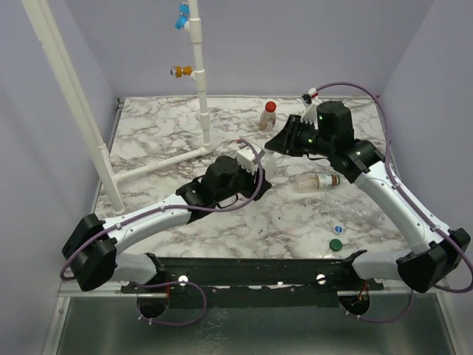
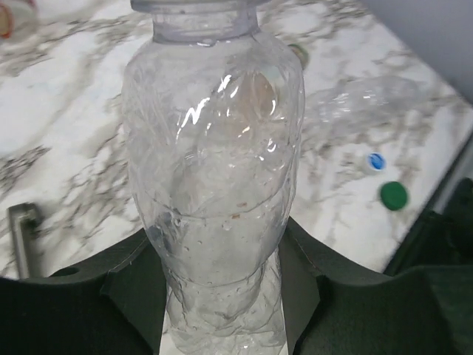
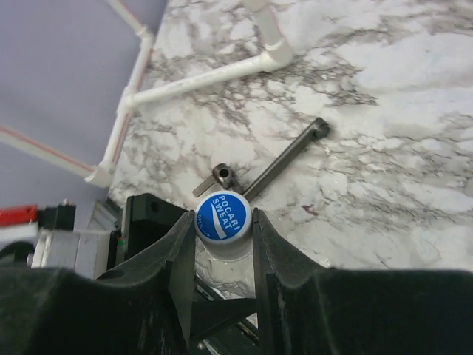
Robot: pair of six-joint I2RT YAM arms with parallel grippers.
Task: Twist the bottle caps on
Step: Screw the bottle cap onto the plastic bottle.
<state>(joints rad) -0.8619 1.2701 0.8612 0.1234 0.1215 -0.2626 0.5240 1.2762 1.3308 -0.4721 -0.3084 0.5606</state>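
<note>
Right jaws were closed on a white-and-blue cap, pinching its rim from two sides with the printed top facing the right wrist camera. This grip left the cap's open underside free to meet a bottle mouth. Left jaws gripped the clear bottle around its lower body, with the neck projecting up above the jaws. Holding it low probably served to leave the neck exposed and to brace the body against twisting. The bottle's long axis ran from the left jaws toward the right jaws, neck pointing up and toward the back of the table. How steeply it rose could not be told. Clear plastic showed directly beneath the cap, so the cap appeared seated on the mouth. Whether the threads had engaged could not be seen. Judged step: cap presented for turning, not yet confirmed tight. Farther out, a green cap and a second white-and-blue cap lay near the right front of the table, with a labelled bottle lying on its side between them and the right jaws. A red-capped bottle stood upright toward the back. A metal rod lay on the table below the cap.
</note>
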